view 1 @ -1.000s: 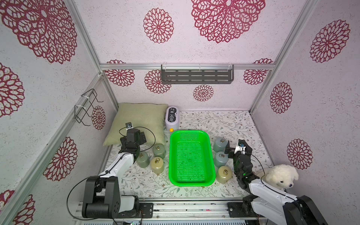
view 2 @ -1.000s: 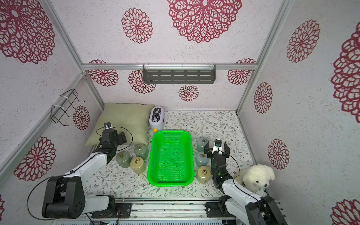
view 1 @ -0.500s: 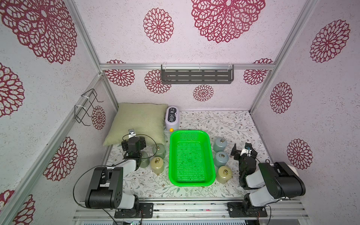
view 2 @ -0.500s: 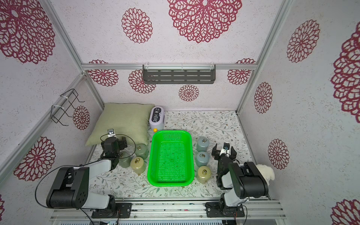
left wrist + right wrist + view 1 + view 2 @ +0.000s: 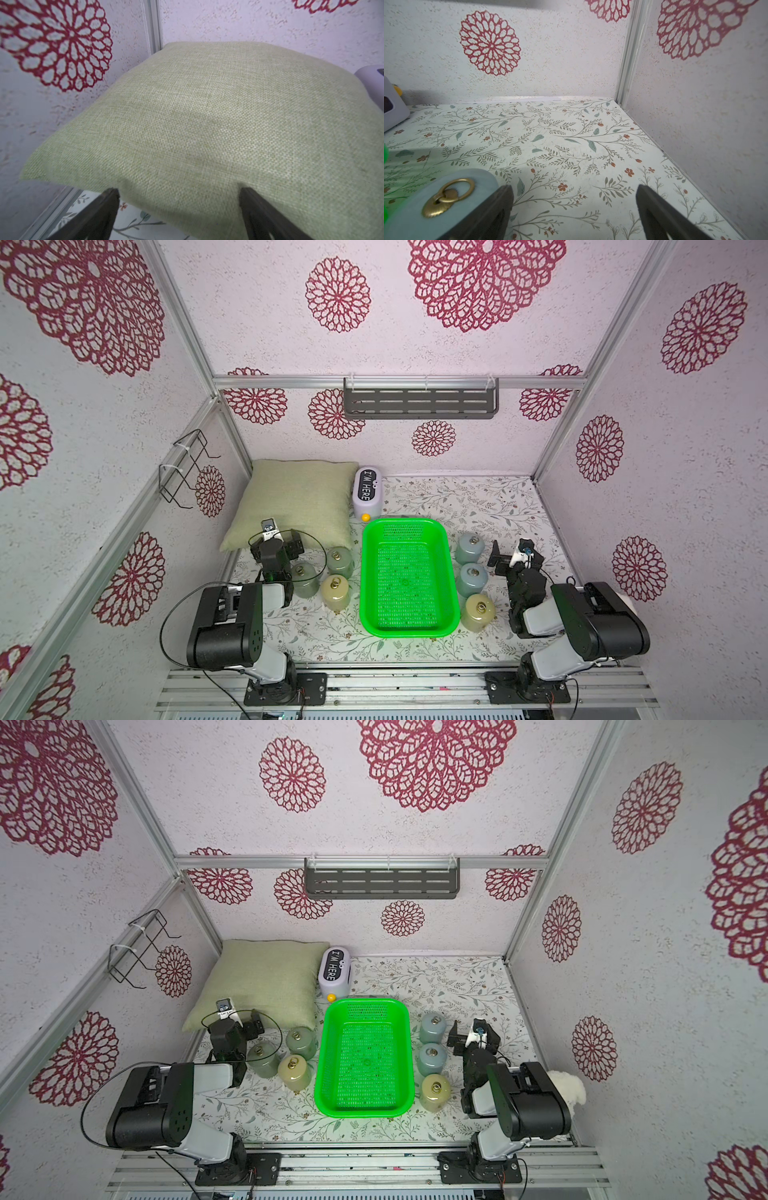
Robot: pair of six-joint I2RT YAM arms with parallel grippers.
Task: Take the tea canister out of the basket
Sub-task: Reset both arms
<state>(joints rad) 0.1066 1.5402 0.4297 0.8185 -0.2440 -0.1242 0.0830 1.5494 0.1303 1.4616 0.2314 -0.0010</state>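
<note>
The bright green basket [image 5: 405, 523] stands mid-table with nothing in it in both top views, its rim [image 5: 365, 1003] bare. Three tea canisters stand left of it: two grey-green [image 5: 340, 560] [image 5: 303, 578], one beige [image 5: 334, 591]. Right of it stand two pale blue [image 5: 469, 546] [image 5: 473, 578] and one beige [image 5: 480, 611]. My left gripper [image 5: 178, 191] is open and empty, facing the pillow. My right gripper [image 5: 574, 188] is open over bare table, with a pale blue canister [image 5: 446, 199] beside one finger.
A green pillow [image 5: 295, 497] lies at the back left, with a white "I'M HERE" gadget [image 5: 368, 491] next to it. A grey shelf [image 5: 419, 398] hangs on the back wall and a wire rack [image 5: 183, 468] on the left wall. A white plush toy [image 5: 567, 1085] sits behind the right arm.
Both arms have lowered their grippers a little. Both grippers stay open. Basket and canisters have not moved.
</note>
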